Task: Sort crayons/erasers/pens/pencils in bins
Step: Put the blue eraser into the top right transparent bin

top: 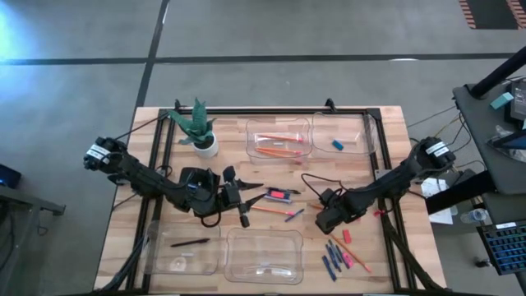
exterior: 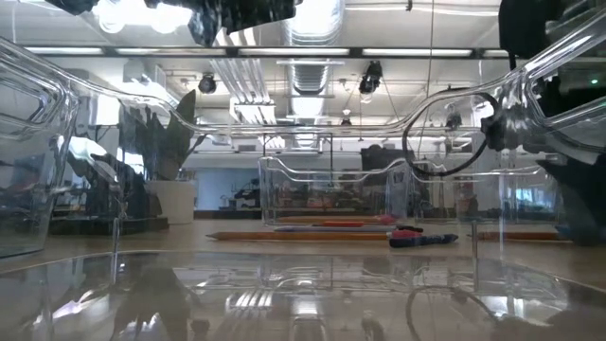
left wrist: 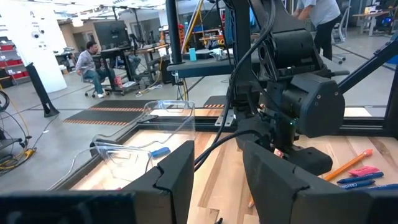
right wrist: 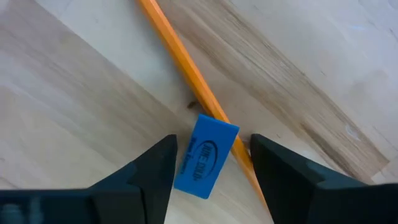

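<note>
Right wrist view: pencil [right wrist: 186, 68] partly behind eraser [right wrist: 205, 155].

Four clear bins [top: 279, 138] are set out, two at the far edge and two at the near edge, plus one potted plant [top: 200, 131].

Blue eraser [right wrist: 205, 155] between right hand [right wrist: 211, 180] fingers, touching pencil [right wrist: 193, 87].

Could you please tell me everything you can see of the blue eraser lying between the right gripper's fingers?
The blue eraser is a small rectangular block, matte and rubbery-looking, with dark print on its top face. It lies on the wooden table, at an angle, one corner over an orange pencil. The right gripper is open, a finger either side; neither finger clearly touches it.
</note>
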